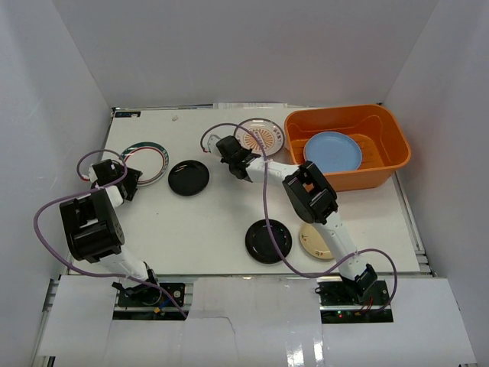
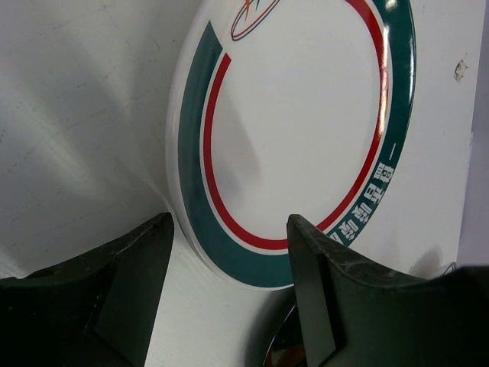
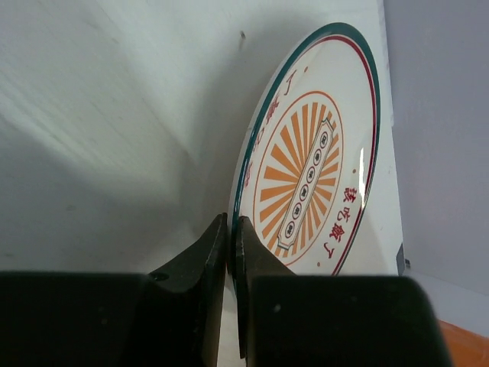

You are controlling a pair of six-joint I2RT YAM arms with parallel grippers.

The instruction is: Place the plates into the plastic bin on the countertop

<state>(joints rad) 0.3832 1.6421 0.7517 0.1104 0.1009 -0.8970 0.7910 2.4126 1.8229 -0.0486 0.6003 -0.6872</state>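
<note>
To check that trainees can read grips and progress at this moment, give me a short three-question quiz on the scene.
1. True or false: the left gripper is clamped shut on the green-red rimmed plate.
2. Which plate can be seen inside the orange bin? A black, B light blue, C gold-tan.
3. Fill in: the right gripper is shut on the rim of the ____ plate.

Key: 1 false, its jaws stand open astride the rim. 2 B, the light blue plate. 3 the orange-pattern plate.

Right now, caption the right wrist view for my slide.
Right gripper shut on the rim of the orange-patterned plate, orange bin just in view.
</note>
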